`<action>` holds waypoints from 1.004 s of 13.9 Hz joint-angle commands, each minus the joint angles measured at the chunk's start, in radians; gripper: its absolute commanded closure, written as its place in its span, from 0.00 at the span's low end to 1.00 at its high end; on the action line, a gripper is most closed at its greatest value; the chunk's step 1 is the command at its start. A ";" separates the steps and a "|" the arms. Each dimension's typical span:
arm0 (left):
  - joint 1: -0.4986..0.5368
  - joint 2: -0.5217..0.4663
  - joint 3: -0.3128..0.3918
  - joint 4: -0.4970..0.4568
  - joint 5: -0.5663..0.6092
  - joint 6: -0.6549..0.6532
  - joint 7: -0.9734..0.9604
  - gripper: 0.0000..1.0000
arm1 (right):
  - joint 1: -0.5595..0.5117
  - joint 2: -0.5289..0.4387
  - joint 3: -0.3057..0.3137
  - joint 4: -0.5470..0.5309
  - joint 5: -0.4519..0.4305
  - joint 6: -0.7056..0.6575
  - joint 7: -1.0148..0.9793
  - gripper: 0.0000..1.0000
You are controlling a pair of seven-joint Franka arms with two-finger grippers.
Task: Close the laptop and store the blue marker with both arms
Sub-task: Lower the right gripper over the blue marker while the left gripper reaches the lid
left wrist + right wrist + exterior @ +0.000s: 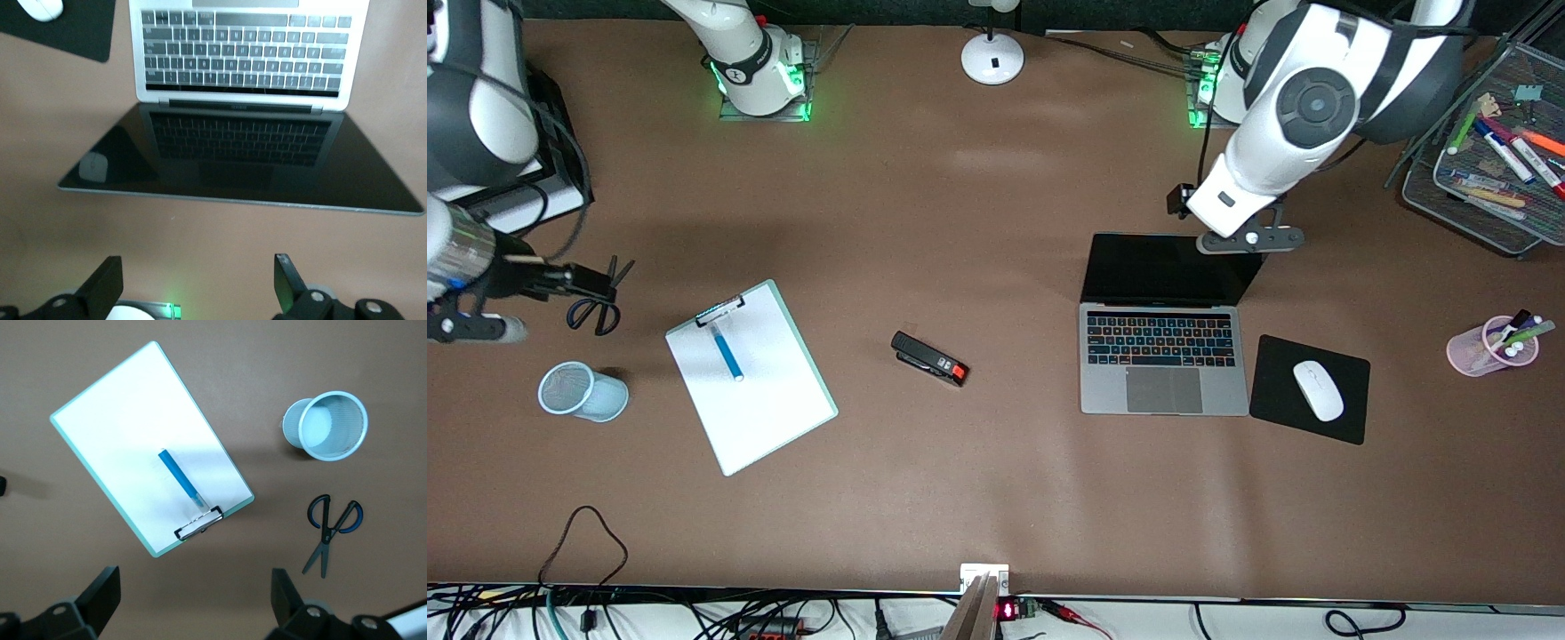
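My left pincer hangs spread above the open laptop's lid edge, ready to push. Right pincer spread over the scissors; blue marker on clipboard, at its 3 o'clock.

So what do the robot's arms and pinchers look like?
Two big white arms with grey round joints. The left gripper and right gripper each have two black fingers. The bases glow green, and black cables run along the arms.

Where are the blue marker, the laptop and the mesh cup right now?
blue marker (pixel 727 351): front view, mid-barrel, lying on the clipboard.
laptop (pixel 1164 391): front view, grey trackpad, lid open.
mesh cup (pixel 333 425): right wrist view, inside of the cup.
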 commanded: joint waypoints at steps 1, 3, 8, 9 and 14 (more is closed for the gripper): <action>0.011 -0.030 -0.012 -0.069 -0.018 0.035 -0.004 0.00 | 0.001 0.053 0.001 0.007 0.011 0.052 -0.004 0.00; 0.011 -0.021 -0.012 -0.095 -0.018 0.063 -0.003 0.00 | 0.029 0.107 0.000 0.007 0.007 0.115 -0.005 0.00; 0.017 0.054 -0.012 -0.089 -0.016 0.069 0.002 0.00 | 0.055 0.197 0.001 0.007 0.012 0.195 -0.102 0.00; 0.017 0.061 -0.012 -0.089 -0.013 0.085 0.002 0.00 | 0.055 0.213 0.001 0.007 0.011 0.195 -0.108 0.00; 0.022 0.084 -0.010 -0.070 -0.009 0.113 0.010 0.00 | 0.060 0.277 0.007 0.005 0.014 0.206 -0.215 0.00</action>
